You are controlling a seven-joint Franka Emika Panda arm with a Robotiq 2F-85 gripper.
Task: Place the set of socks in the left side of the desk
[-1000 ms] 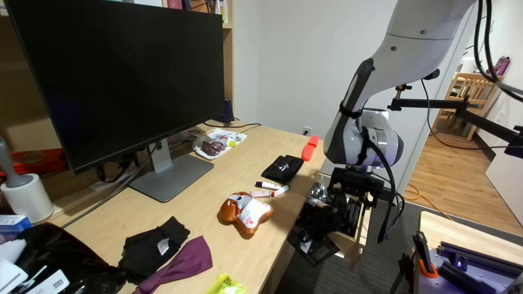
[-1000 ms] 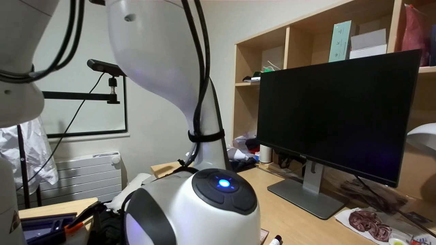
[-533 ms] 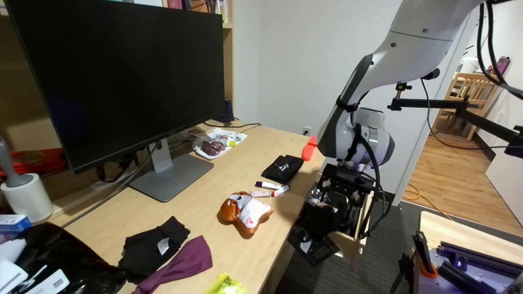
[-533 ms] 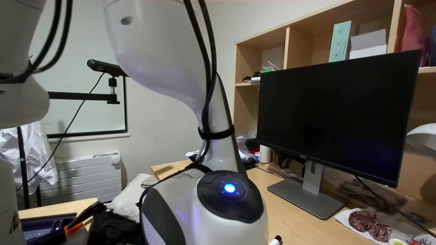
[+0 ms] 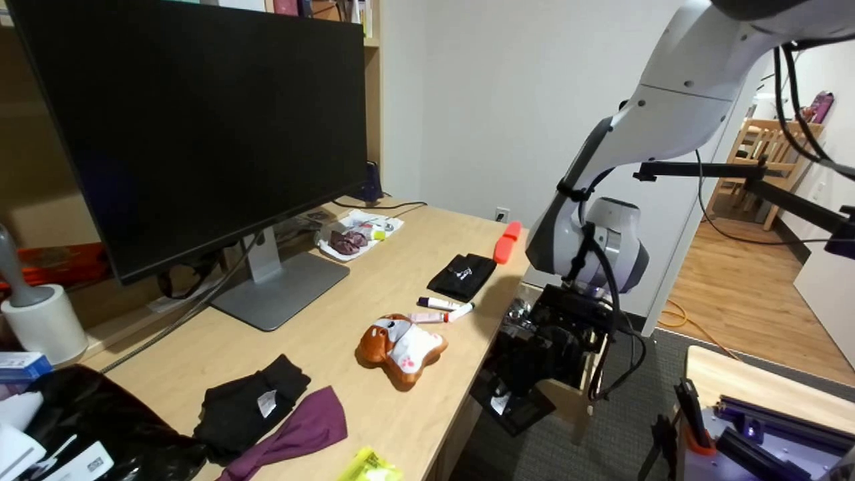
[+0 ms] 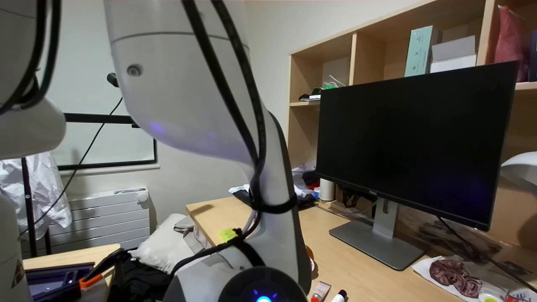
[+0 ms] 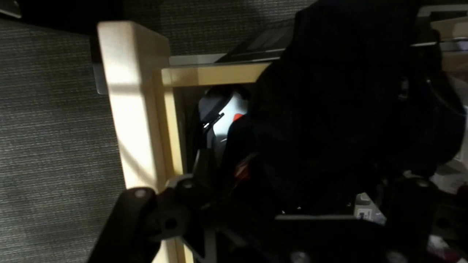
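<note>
A folded black fabric bundle with a white label, matching the set of socks, lies on the light-wood desk beside a purple cloth. The desk shows in both exterior views. My gripper points down over an open drawer below the desk's front edge; it also shows, very dark, in an exterior view. Its fingers stand wide apart. Black fabric fills much of the wrist view between and beyond the fingers. I cannot tell whether it touches them or whether other socks lie there.
The drawer's wooden front runs close beside the left finger. A brown-and-white dog plush, markers, a black pouch and a red case lie on the desk. A large monitor stands at the back.
The arm and hand shift toward the desk, then slightly back and down, leaving my gripper lower into the drawer. Things on the desk have not moved.
</note>
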